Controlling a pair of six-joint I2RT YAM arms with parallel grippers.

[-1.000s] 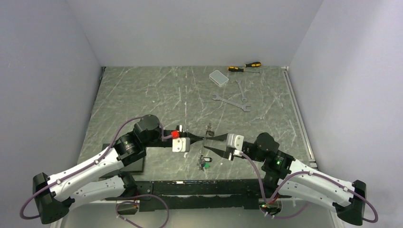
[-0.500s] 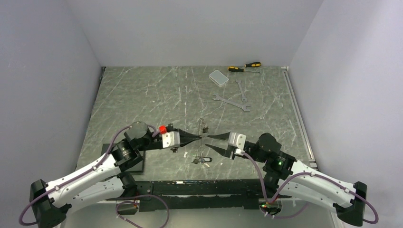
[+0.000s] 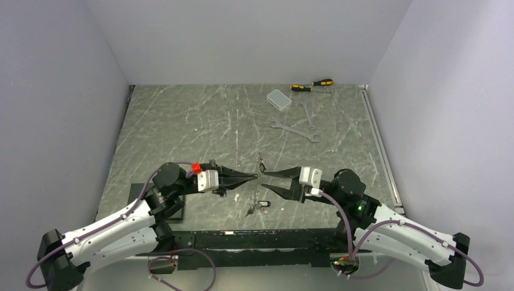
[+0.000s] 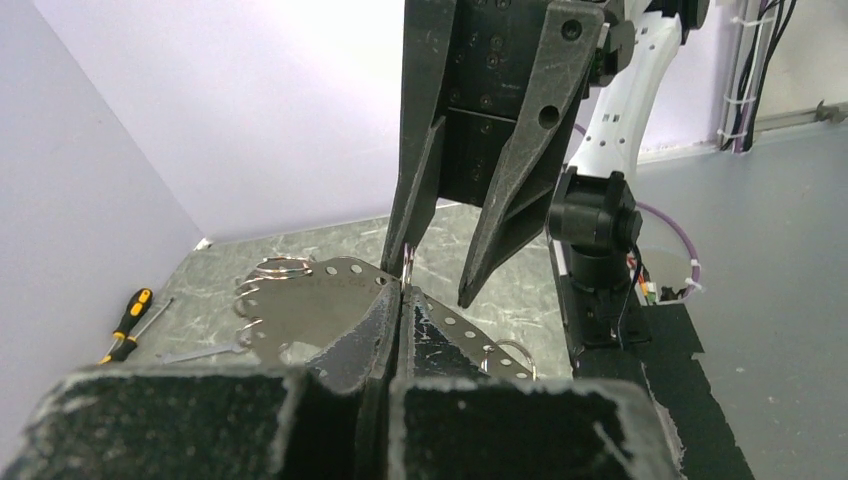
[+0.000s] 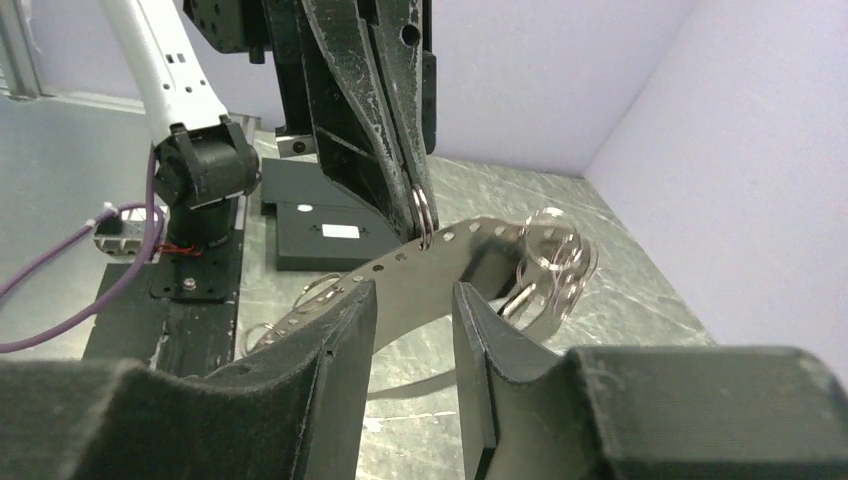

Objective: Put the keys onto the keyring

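From above, at lower centre, the left gripper (image 3: pixel 253 177) is clenched on the thin keyring (image 3: pixel 259 167), held edge-on between the arms. The right gripper (image 3: pixel 263 180) stands spread beside it, and the keys (image 3: pixel 257 207) bunch just below; whether they hang from it I cannot tell. The left wrist view shows its fingers (image 4: pixel 385 320) pinched on the ring's silver band at centre. In the right wrist view the band runs between the parted right fingers (image 5: pixel 345 330), untouched, so threading looks unfinished.
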